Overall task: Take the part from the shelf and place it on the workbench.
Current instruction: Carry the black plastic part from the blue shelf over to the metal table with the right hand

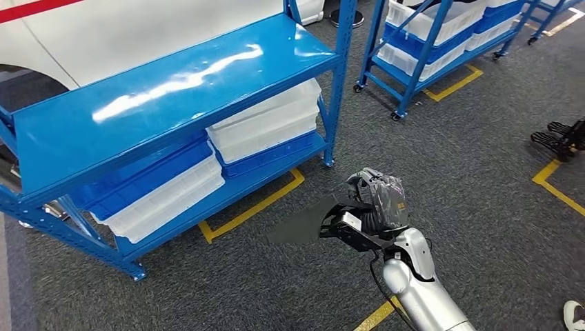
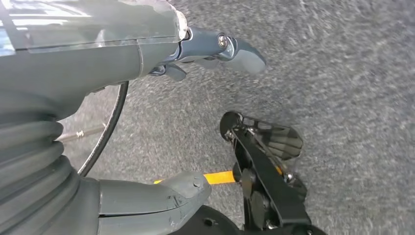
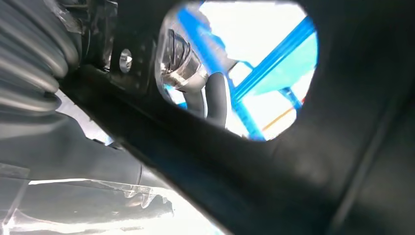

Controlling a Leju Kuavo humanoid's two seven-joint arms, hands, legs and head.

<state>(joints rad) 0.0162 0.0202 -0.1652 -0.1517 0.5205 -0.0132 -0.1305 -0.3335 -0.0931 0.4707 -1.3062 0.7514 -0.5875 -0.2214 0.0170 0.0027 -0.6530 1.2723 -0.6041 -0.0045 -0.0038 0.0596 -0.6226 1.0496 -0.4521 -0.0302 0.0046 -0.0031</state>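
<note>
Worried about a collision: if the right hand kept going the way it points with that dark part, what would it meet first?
Probably the blue shelf. The right hand holds the dark part pointing toward its lower tier of white bins; bare floor lies between, though depth is unclear.

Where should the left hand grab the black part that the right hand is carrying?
Probably the free flat end of the black part, coming from the robot's left. The right hand grips the other end, and the thin plate sticks out leftward, so pinch across its flat faces.

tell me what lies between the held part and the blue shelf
Head view: only grey floor with a yellow tape line separates the dark part in the right hand from the blue shelf.
</note>
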